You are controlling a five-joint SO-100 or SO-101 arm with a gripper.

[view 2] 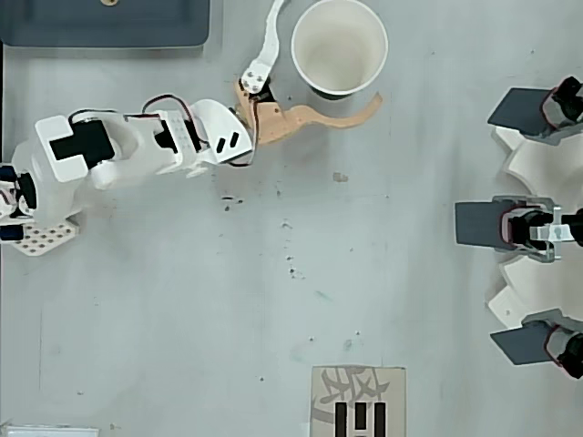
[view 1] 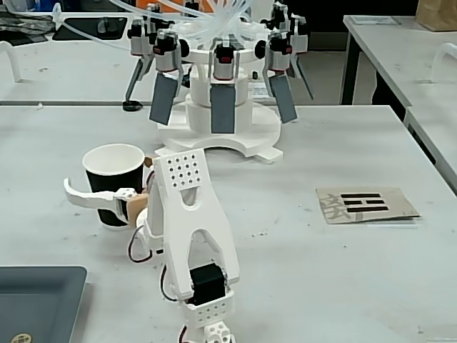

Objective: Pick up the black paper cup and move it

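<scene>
Black paper cup (view 2: 338,47) stands upright on the desk (view 2: 273,300) between the fingers of our wide-spread hand (view 2: 330,50), and we judge that an uneven squeeze could crush its thin wall or tip it over.

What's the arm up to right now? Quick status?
Gripper open, fingers either side of the black paper cup. Cup upright on table, not lifted. Nothing in the way.

My pale grey table (view 1: 343,279) scuffed and speckled, more grey tables behind (view 1: 64,71) and to the right (view 1: 400,43) in the fixed view, dark gap between them, even indoor light.
</scene>
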